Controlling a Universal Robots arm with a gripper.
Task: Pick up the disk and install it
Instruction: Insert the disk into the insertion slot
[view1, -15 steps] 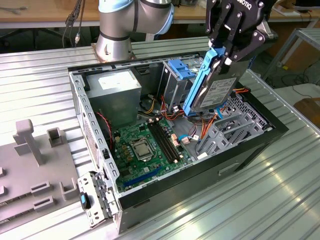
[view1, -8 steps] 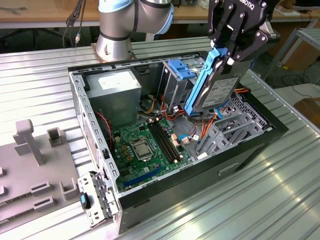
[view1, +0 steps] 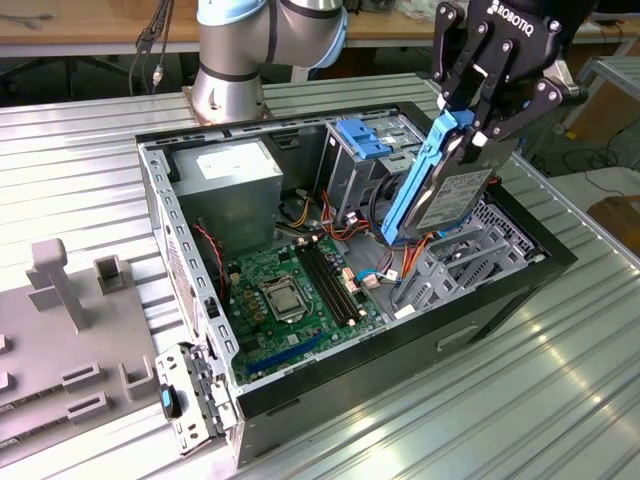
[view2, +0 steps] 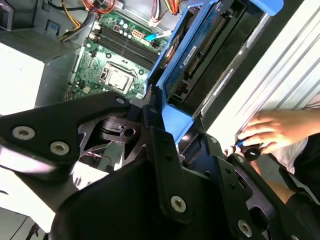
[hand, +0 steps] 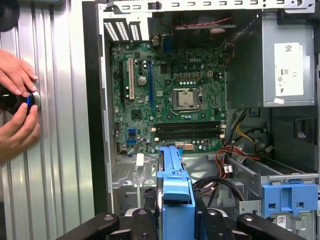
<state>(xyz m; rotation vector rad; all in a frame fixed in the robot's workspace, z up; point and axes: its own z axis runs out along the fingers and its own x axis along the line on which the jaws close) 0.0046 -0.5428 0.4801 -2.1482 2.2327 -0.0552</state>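
My fingers (view1: 520, 110) are pinching the disk (view1: 440, 185) at its upper end, one on each side of it, and I am holding it steeply tilted over the open computer case (view1: 500, 300). Its lower end is pointing down toward the grey drive bay (view1: 450, 265) on the exterior view's right. Whether that end is already touching the bay I cannot tell. I judge that I am carrying it edge-on like this so that its rails can line up with the bay's slot, clear of the cables running beside it. The disk is showing a silver-grey metal body with a pale label, and a bright blue plastic rail is running along its long edge, which is also lying between my fingers in the first wrist view (hand: 176, 195) and the second wrist view (view2: 175, 55). Beyond it the green motherboard (view1: 290, 290) is lying on the case floor, with the grey power supply (view1: 235, 175) at the far end. Outside the case a person's hands (hand: 17, 115) are holding a small dark object on the ribbed metal table (view1: 80, 180), well apart from the disk.
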